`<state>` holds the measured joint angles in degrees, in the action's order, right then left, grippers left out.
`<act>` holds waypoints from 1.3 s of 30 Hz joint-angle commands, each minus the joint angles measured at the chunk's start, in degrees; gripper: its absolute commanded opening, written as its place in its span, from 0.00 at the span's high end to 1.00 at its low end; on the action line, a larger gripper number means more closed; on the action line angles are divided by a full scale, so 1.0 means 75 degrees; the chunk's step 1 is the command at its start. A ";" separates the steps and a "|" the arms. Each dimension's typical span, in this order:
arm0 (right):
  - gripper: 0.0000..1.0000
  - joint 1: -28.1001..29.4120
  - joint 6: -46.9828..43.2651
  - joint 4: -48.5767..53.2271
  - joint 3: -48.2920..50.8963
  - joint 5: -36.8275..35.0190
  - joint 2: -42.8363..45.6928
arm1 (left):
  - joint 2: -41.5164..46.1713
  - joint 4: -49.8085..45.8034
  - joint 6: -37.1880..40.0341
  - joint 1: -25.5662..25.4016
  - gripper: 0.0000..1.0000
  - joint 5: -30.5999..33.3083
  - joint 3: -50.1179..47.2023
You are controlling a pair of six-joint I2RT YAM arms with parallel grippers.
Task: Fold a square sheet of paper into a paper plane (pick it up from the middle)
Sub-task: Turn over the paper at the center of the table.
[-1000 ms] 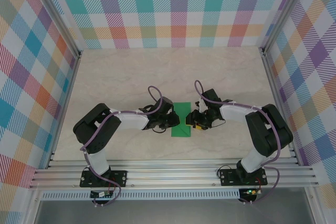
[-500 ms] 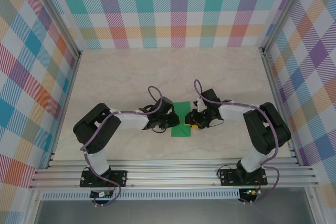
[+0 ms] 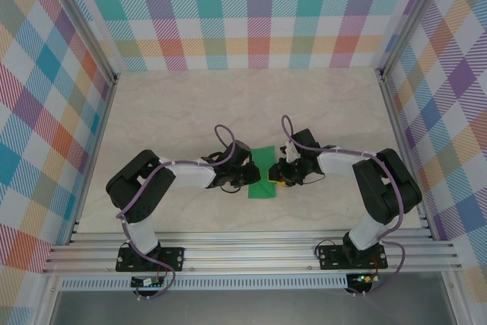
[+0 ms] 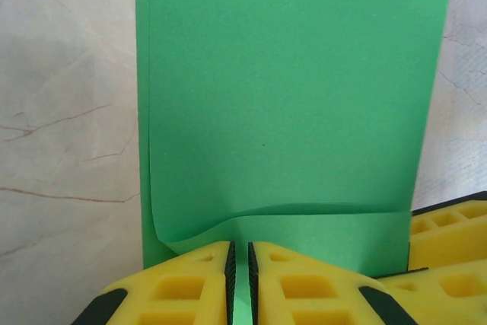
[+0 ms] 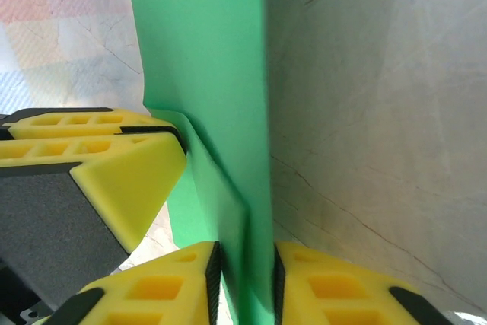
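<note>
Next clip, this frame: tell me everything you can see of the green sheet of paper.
The green sheet of paper is thin, plain, matte and unmarked. It lies on the marbled table between the two arms, already doubled over: an upper layer rests on a lower one, one corner curling up beside the left tool. That tool pinches one edge between its yellow fingers; the right tool is closing on the opposite edge. No dart shape yet.
</note>
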<state>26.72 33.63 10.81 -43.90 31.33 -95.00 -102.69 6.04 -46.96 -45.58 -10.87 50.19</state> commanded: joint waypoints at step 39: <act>0.91 0.2779 -0.0830 0.6898 -0.4843 -0.7431 -0.1888 | 0.7163 -0.3252 -0.2081 0.0135 0.76 0.5457 -0.2784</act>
<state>45.63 25.50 60.29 -76.53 -25.98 -106.24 -52.12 -12.08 -60.29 -45.12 25.08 30.96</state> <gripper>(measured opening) 0.089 0.238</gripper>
